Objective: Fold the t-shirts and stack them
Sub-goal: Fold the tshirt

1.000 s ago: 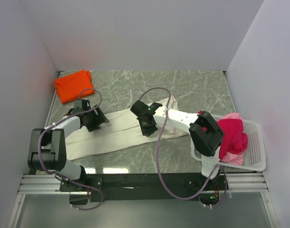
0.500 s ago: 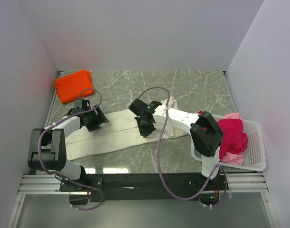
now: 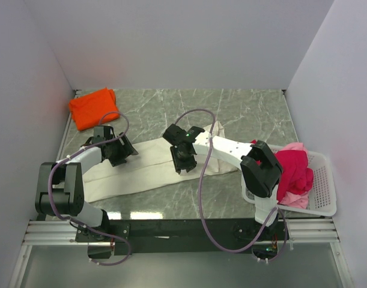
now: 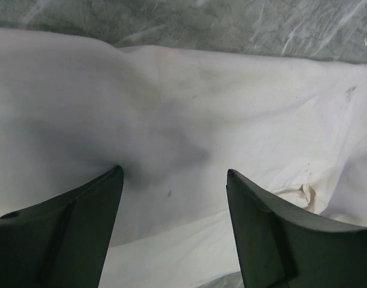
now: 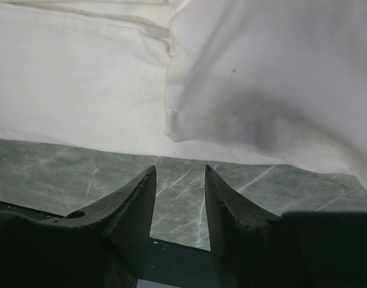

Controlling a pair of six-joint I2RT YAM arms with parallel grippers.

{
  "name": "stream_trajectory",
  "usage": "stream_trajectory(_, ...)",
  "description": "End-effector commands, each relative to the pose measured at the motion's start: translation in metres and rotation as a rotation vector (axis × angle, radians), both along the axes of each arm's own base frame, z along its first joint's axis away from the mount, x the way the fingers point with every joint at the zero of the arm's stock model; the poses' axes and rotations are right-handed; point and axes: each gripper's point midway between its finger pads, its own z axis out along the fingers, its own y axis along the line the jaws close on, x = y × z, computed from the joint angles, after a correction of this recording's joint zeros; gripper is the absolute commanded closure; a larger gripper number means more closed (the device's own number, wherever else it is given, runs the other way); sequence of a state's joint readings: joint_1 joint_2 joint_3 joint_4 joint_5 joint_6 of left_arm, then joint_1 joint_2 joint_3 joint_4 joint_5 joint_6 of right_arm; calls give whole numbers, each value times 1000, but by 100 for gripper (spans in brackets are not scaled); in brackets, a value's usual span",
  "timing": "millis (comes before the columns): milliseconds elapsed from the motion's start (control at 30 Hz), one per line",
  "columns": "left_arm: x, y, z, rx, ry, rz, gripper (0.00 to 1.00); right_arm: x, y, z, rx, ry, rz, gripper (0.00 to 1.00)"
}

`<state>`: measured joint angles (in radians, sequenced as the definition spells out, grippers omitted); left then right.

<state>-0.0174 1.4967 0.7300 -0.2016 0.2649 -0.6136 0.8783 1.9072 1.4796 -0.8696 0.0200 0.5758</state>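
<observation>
1. Sitting well apart from the left end of the cream t-shirt (image 3: pixel 148 165), the orange t-shirt (image 3: pixel 93 108) is a compact folded bundle on the table (image 3: pixel 249 114). Neither gripper is near it.
2. Left gripper (image 3: pixel 118 153) is over the cream t-shirt's left part, wrist pitched down. Jaws are wide apart, with only flat cloth beneath them. Cannot tell whether the tips touch it.
3. Cream t-shirt lies as one long slanting band. Judged light and limp, with no stiffness, so it will likely sag and drag if raised by one point. Best hold is a pinch at an edge or corner through all layers, one hold per end.
4. Right gripper (image 3: pixel 181 162) is at the cream t-shirt's near edge, right of its middle. The arm is stretched out, wrist bent down. Fingers are slightly apart and grip nothing, and a loose fold corner lies just beyond the tips.
5. Right of the cream t-shirt, the crimson t-shirt (image 3: pixel 294 171) and pink t-shirt (image 3: pixel 297 201) are heaped unfolded in the basket (image 3: pixel 324 186). Both look crumpled and soft, and may tangle when pulled.
</observation>
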Motion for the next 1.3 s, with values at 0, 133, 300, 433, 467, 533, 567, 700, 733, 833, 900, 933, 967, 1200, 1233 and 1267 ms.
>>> stream_trajectory(0,-5,3,-9,27,29,-6,23,14,-7,31,5,-91,-42,54)
stream_trajectory(133,-4,2,-7,24,17,-10,23,30,-25,40,13,-136,-104,54)
stream_trajectory(300,-5,1,-13,16,41,-14,23,55,-58,18,2,-135,-203,56)
stream_trajectory(433,-6,1,-19,17,59,-15,23,73,-78,-10,-17,-106,-259,58)
stream_trajectory(467,-7,1,-22,17,71,-15,23,75,-82,-16,-25,-100,-265,59)
stream_trajectory(533,-10,2,-26,24,89,-11,23,78,-91,-31,-53,-75,-280,59)
stream_trajectory(567,-11,3,-29,28,100,-9,23,77,-95,-41,-71,-56,-285,59)
stream_trajectory(700,-15,9,-37,68,130,8,23,78,-111,-62,-102,-15,-318,60)
stream_trajectory(733,-16,9,-39,76,140,8,24,79,-114,-66,-105,-9,-327,60)
stream_trajectory(833,-23,12,-47,101,182,8,24,89,-126,-77,-125,16,-363,60)
stream_trajectory(900,-26,11,-45,107,181,4,24,98,-137,-85,-138,35,-384,60)
stream_trajectory(933,-30,11,-45,109,190,1,24,108,-135,-82,-132,23,-387,60)
stream_trajectory(967,-33,11,-43,107,189,1,23,115,-143,-89,-148,38,-405,60)
stream_trajectory(1200,-62,-16,-36,-36,221,-60,24,186,-144,-81,-149,19,-413,60)
stream_trajectory(1233,-61,-20,-28,-57,189,-74,24,202,-138,-68,-131,-9,-409,60)
stream_trajectory(1267,-63,-25,-24,-81,174,-87,24,206,-136,-74,-135,3,-401,60)
